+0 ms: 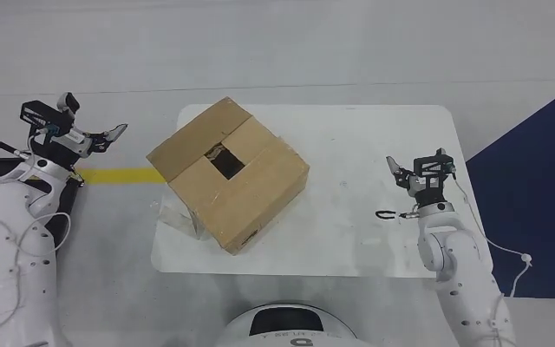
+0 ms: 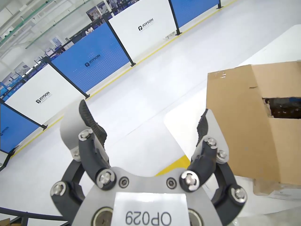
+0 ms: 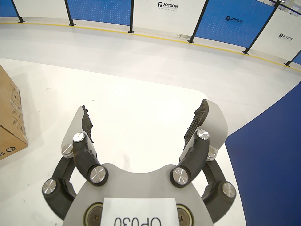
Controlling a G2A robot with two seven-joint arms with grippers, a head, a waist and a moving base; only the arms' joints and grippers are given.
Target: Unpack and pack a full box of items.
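On the desk (image 1: 364, 234): one cardboard box (image 1: 251, 195) stands left of centre, turned corner-on to the robot; the right half of the white top is bare.
Box flaps: folded down but not meeting, leaving a square gap (image 1: 228, 160) in the middle of the lid.
Box side: the right wrist view catches one lower corner of the box (image 3: 10, 123), with printed symbols on its side wall.
Left hand (image 1: 111, 137): held off the desk's left edge, over the floor and above the yellow floor line (image 1: 121, 175); fingers spread wide with nothing between them. Its own view has the hand (image 2: 144, 109) pointing past the box's near corner (image 2: 237, 123).
Right hand (image 1: 419, 163): over the right part of the desk, well apart from the box; fingers spread and empty, as its own view confirms (image 3: 143, 105).
Clear plastic film (image 1: 173, 219): pokes out from under the box's left side.
Gap, seen closer: the left wrist view looks into it (image 2: 282, 108) and shows dark contents I cannot identify.
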